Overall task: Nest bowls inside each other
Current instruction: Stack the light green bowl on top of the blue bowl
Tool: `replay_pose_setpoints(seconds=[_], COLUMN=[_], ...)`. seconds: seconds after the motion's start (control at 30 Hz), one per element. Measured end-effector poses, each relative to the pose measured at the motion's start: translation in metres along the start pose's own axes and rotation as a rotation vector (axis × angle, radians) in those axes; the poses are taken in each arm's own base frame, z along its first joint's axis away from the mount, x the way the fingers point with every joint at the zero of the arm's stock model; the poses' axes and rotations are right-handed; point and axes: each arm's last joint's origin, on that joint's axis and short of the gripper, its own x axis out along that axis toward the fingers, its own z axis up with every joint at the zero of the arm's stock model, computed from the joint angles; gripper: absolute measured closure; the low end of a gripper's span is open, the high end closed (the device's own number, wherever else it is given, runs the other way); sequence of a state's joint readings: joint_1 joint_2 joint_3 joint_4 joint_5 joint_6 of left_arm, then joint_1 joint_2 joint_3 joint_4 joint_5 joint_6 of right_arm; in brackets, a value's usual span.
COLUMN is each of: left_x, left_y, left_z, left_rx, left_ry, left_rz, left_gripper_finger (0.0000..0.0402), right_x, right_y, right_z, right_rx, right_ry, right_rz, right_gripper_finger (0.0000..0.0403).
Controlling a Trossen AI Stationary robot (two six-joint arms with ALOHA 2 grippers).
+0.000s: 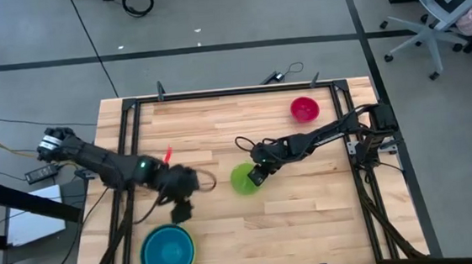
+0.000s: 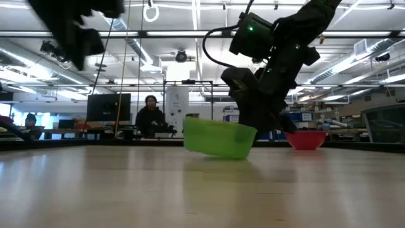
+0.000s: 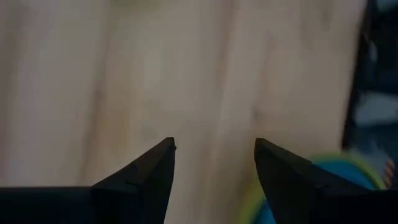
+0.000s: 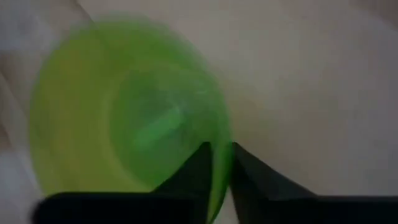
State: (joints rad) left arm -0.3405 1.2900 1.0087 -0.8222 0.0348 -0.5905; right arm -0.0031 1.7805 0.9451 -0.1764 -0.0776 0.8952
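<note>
A small green bowl (image 1: 243, 180) (image 2: 218, 137) sits near the table's middle, with my right gripper (image 1: 256, 177) (image 4: 221, 163) shut on its rim. A small red bowl (image 1: 304, 108) (image 2: 306, 140) stands upright at the far right. Near the front left edge, a blue bowl (image 1: 166, 250) sits nested inside a lime green one (image 1: 191, 255). My left gripper (image 1: 181, 210) (image 3: 214, 155) hangs open above bare wood just beyond that stack, nothing between its fingers. My right gripper pinches the green bowl's rim (image 4: 224, 127) on the side toward the table's right, one finger inside the bowl and one outside. The fingers slant down from the right. In the low view the bowl looks tilted; I cannot tell whether it is clear of the table.
A black metal frame (image 1: 233, 92) runs along the table's far edge and down both sides. Bare wood lies between the green bowl and the nested stack. People sit at desks in the room beyond the table.
</note>
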Motion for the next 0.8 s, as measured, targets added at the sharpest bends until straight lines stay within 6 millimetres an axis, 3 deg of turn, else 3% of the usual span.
replay_pose_setpoints(seconds=[0.1,0.23,0.37,0.67,0.8], left_x=[0.003,0.005,0.007,0.011,0.008], left_y=[0.019,0.044,0.064,0.085,0.094], left_z=[0.023,0.053,0.071,0.078,0.079], left_rx=[-0.024,-0.127,-0.186,-0.173,-0.202], left_ry=[-0.106,-0.271,-0.362,-0.379,-0.388], left_rz=[0.017,0.018,0.032,0.137,0.191], left_gripper_finger=[0.018,0.018,0.0189,0.0234,0.0278], right_x=[-0.003,-0.009,-0.019,-0.043,-0.048], right_y=[0.011,0.029,0.046,0.073,0.076], right_z=[0.002,0.006,0.015,0.036,0.044], right_rx=[-0.031,-0.057,-0.065,-0.192,-0.219], right_ry=[-0.052,-0.16,-0.298,-0.427,-0.448], right_rz=[-0.003,-0.045,-0.1,-0.183,-0.177], right_gripper_finger=[0.0389,0.0381,0.0394,0.0391,0.0375])
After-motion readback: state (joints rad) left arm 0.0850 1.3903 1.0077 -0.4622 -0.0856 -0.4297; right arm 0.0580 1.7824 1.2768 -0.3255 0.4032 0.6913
